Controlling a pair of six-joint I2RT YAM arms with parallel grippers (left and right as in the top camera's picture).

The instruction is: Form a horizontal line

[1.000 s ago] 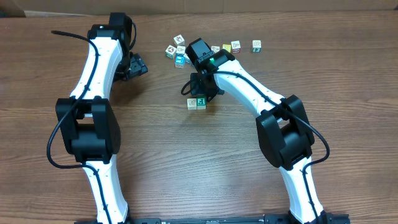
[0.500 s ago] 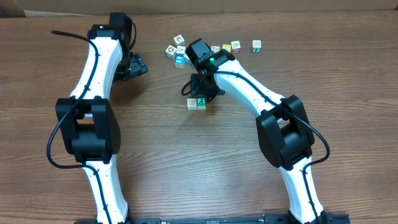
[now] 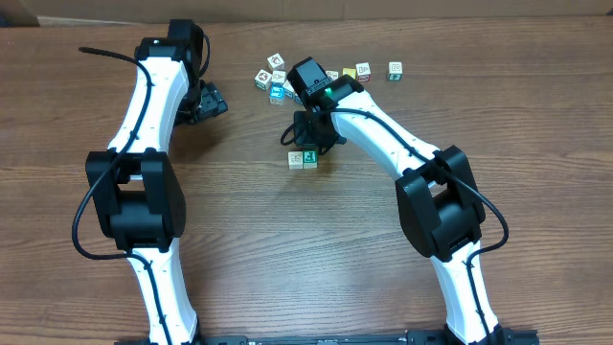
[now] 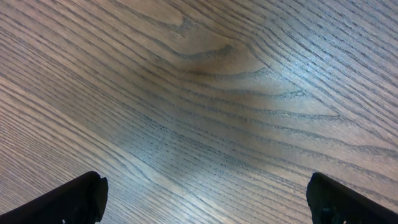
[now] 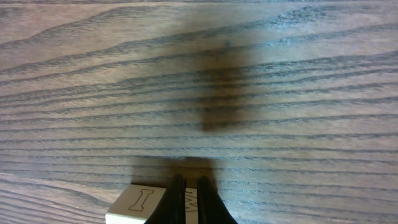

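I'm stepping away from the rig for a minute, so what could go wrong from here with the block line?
The shut right end effector hangs right beside the bone block; lifting off could nudge it and skew the two-block row. The loose blocks lie bunched together, so the next pick may scatter neighbours.
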